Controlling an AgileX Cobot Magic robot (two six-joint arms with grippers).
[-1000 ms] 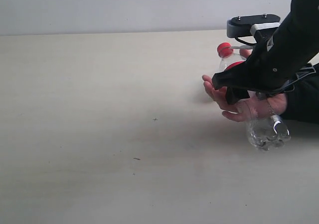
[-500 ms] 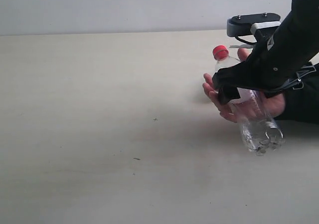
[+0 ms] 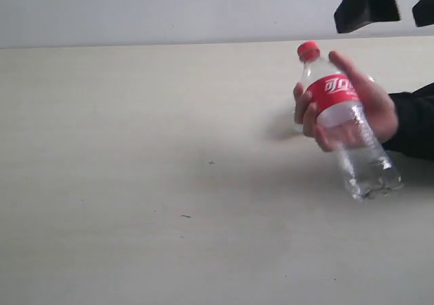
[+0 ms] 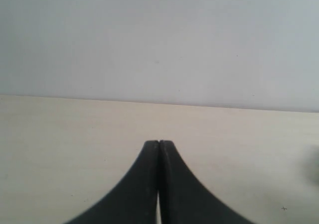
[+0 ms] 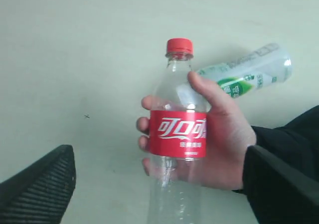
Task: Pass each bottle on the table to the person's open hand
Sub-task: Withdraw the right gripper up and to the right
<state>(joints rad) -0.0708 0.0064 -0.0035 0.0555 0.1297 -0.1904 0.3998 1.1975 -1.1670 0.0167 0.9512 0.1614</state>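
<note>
Bottle in hand: slim clear plastic bottle [image 3: 333, 88] with a red screw cap and a red wrap label with white lettering, at the right of the exterior frame, gripped round its middle by the person's hand [image 3: 376, 112].
Contents: the body below the label looks see-through; whether any liquid is in it cannot be told.
Shape and surface: narrow neck, smooth shoulders, ribbed lower body, lobed base.
Long axis: tilted, cap toward the upper left of the exterior frame, base toward the lower right, low over the tabletop [image 3: 135, 149].
Second bottle: clear bottle with a green-and-white label [image 5: 244, 74] lying on its side on the tabletop just beyond the hand, one end hidden behind the thumb.
Tabletop: flat, pale beige, faint grain, a few tiny dark specks.
Right fingers [image 5: 42, 186]: dark, ribbed pads, spread wide apart and gripping nothing; in the exterior view they sit at the upper right, apart from the bottle.
Left fingers [image 4: 149, 184]: black, smooth, curved, pressed together tip to tip with nothing between them, above bare tabletop.
</note>
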